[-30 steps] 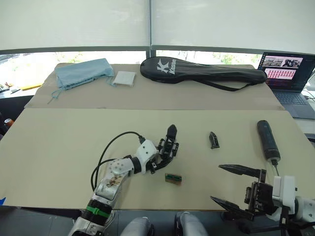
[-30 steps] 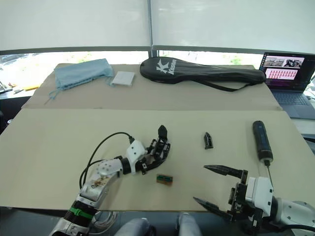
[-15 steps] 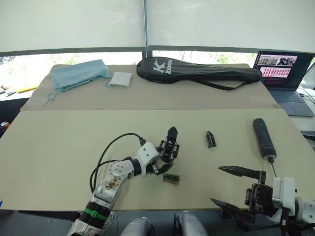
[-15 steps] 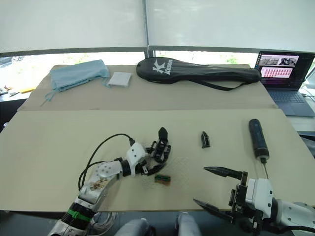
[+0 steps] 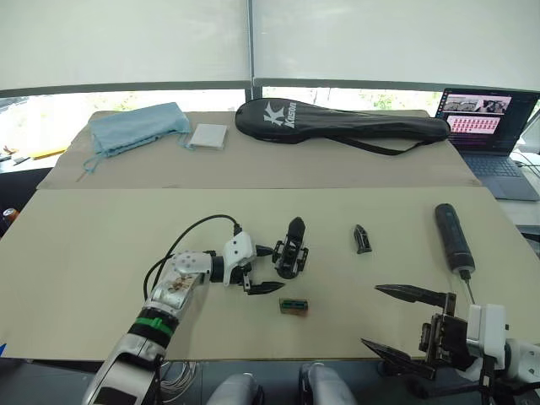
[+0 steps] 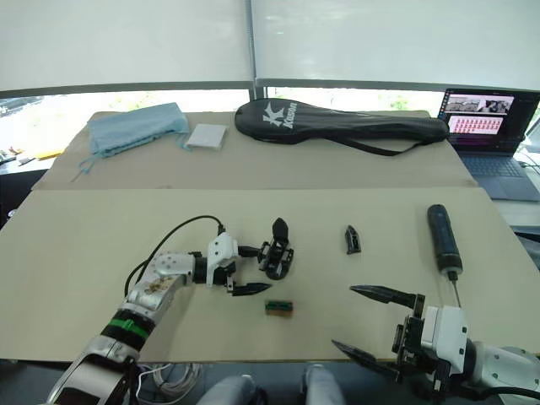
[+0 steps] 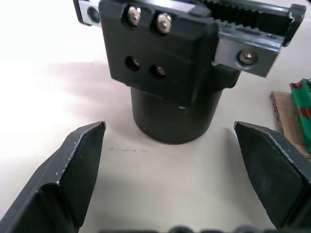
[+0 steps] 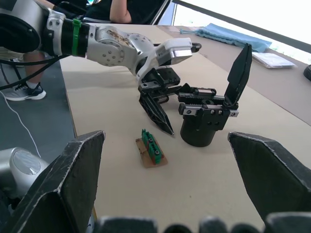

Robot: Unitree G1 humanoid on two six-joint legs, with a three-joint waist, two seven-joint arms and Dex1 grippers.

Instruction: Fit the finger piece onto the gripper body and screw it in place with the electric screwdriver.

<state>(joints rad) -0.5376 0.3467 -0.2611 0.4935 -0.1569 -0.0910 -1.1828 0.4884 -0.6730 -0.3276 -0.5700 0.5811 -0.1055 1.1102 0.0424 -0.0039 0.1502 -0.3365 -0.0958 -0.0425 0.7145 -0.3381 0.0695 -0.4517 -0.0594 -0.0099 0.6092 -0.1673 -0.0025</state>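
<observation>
The long black racket bag (image 5: 342, 126) carries a white "K" logo with the brand "Kason".

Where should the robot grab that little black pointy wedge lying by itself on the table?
Probably across the finger piece's two long flat sides, near its thicker end, coming straight down from above. It lies flat on the table, apart from the gripper body and the electric screwdriver, so the open right pincer, which is nearer, has room either side.

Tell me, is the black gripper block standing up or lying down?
Standing up. The gripper body sits on its round base on the table, its one pointed finger aiming upward.
</observation>
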